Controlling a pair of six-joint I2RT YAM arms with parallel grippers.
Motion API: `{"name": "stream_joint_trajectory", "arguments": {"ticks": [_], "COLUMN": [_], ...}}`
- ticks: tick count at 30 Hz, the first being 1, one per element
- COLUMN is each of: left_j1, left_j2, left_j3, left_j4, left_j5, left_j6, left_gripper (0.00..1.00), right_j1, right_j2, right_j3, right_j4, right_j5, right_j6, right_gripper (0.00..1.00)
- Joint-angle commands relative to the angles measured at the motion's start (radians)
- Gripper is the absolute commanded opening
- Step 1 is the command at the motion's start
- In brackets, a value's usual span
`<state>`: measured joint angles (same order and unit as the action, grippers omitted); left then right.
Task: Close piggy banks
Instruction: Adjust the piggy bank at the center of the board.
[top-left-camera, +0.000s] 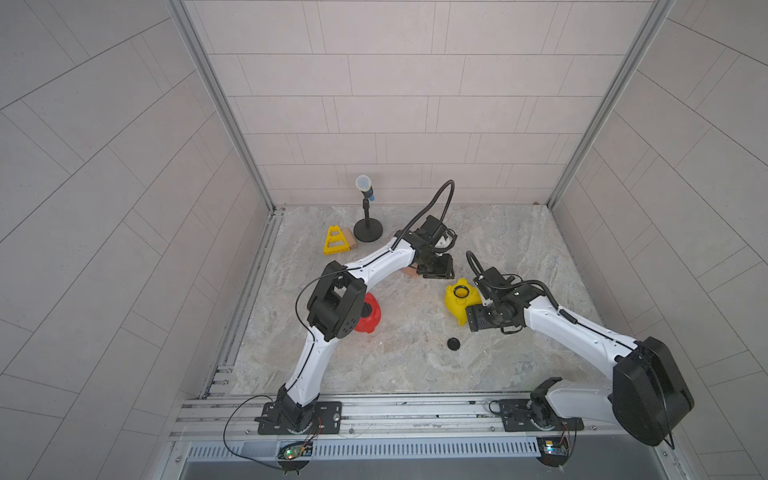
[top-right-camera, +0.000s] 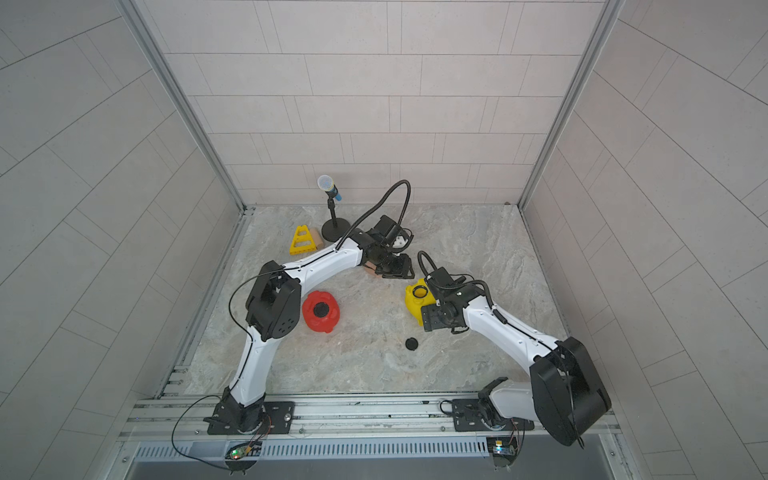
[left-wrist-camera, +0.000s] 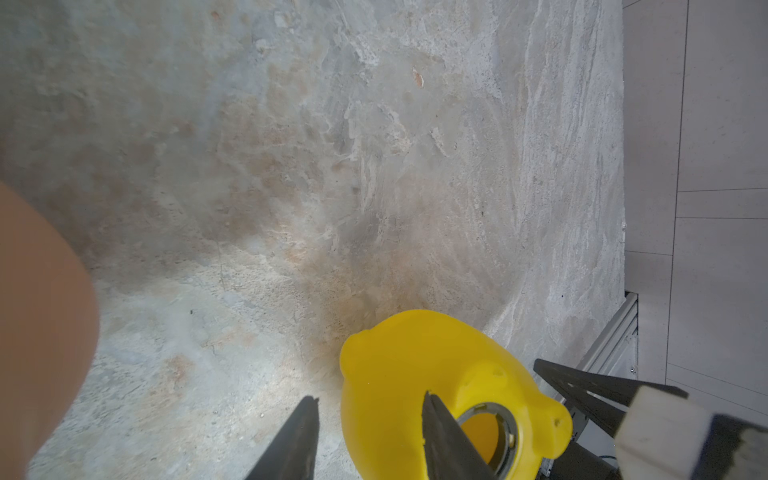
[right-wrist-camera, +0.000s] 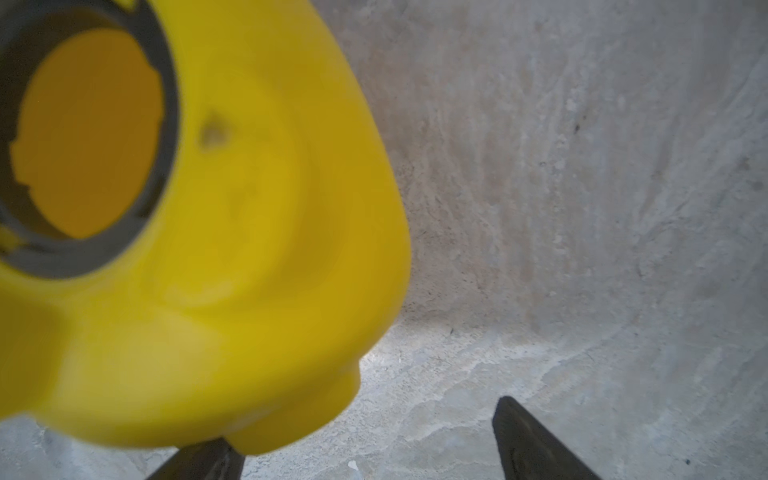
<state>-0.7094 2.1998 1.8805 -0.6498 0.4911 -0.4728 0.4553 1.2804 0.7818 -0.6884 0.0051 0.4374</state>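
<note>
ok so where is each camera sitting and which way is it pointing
both top views: high over the front rail, angled down at the marble table; left arm and right arm show.
left wrist: on the left arm, looking past the left claw over the table; its fingers show.
right wrist: on the right arm, close on the yellow pig; right claw fingers show.
shared: all four see the yellow pig's open belly hole.

Yellow pig (top-left-camera: 455, 303) crowding right pincer (right-wrist-camera: 365, 424), black plug (top-left-camera: 453, 344) nearby, open tabletop (top-left-camera: 519, 241) behind
</note>
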Motion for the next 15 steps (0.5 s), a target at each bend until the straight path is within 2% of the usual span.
{"name": "stream_joint_trajectory", "arguments": {"ticks": [1,15], "left_j1": [-0.005,-0.004], "left_j2": [0.011,0.02], "left_j3": [0.034,0.099], "left_j4": [-0.025,-0.02], "left_j5": [-0.011,-0.041], "left_j6": [0.021,-0.001], "left_gripper": [0.47,0.48], "right_j1": [-0.018,-0.1], "right_j2": [-0.022,-0.024], "right_j3": [0.014,-0.012], "right_j4": [-0.034,-0.002], "right_j5": [0.043,0.068], "right_j6": [0.014,0.061], "right_gripper": [0.91,0.88]}}
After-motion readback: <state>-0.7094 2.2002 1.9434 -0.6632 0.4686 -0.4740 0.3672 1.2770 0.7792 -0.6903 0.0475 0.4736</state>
